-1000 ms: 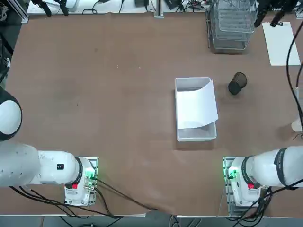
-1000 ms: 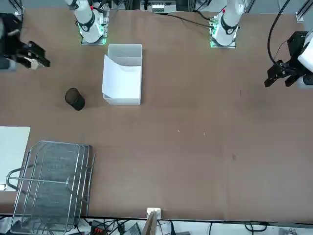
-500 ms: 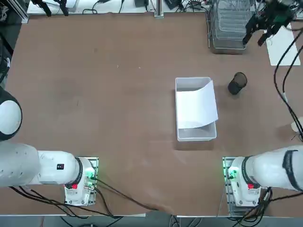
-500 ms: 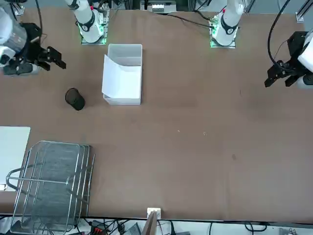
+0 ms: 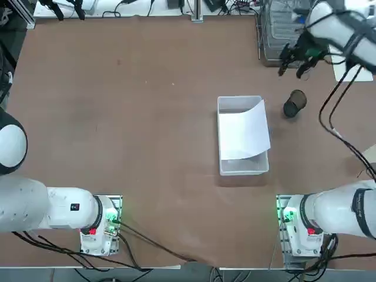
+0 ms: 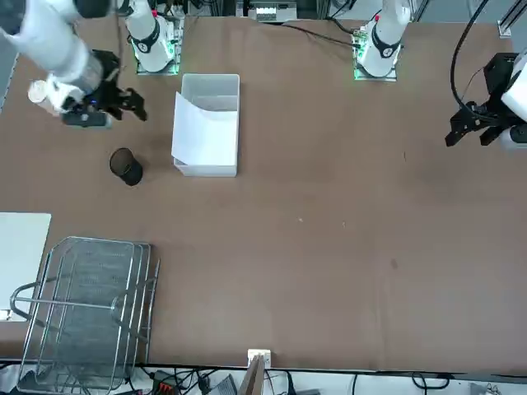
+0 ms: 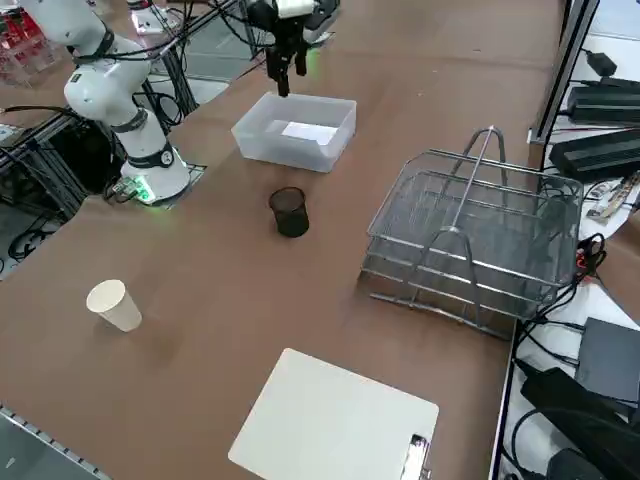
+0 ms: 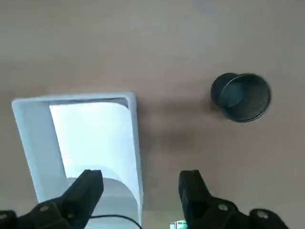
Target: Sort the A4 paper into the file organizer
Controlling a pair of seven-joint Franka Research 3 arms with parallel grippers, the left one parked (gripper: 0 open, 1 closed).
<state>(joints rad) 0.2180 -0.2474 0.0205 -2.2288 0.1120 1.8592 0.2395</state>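
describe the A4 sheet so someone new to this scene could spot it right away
Start at the brown table and find the clear plastic bin near its middle, beside a small black mesh cup. The A4 paper lies curled in that bin, one corner jutting over its rim. Unlike the white clipboard lying flat by the file organizer, it has no clip.

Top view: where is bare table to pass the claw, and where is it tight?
Bare: the whole stretch on the parked arm's side of the clear bin, and the strip between bin and arm bases. Crowded: the far right corner, where the open right claw hangs among file organizer, black mesh cup and clipboard. The A4 paper lies in the bin.
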